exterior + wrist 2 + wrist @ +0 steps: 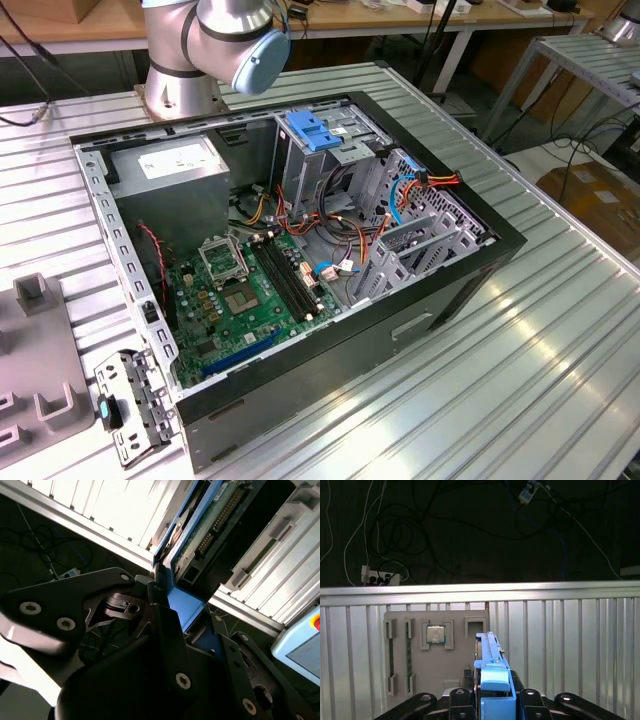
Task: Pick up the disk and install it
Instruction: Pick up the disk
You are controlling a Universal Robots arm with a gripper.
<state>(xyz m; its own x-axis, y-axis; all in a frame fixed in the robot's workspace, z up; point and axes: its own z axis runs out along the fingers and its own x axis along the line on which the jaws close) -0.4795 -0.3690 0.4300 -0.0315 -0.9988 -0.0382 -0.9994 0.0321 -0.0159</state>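
- The gripper (495, 702), jaws closed on the blue rail, holds the disk (489, 652) edge-on at the grey parts tray (420, 680).
- Judged risk: the narrow rail grip may let the disk twist or slip free.

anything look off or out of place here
Nothing looks damaged. One oddity: a metal bracket lies on the table beside the computer case, at the exterior view's left. The gripper grips the disk on edge.
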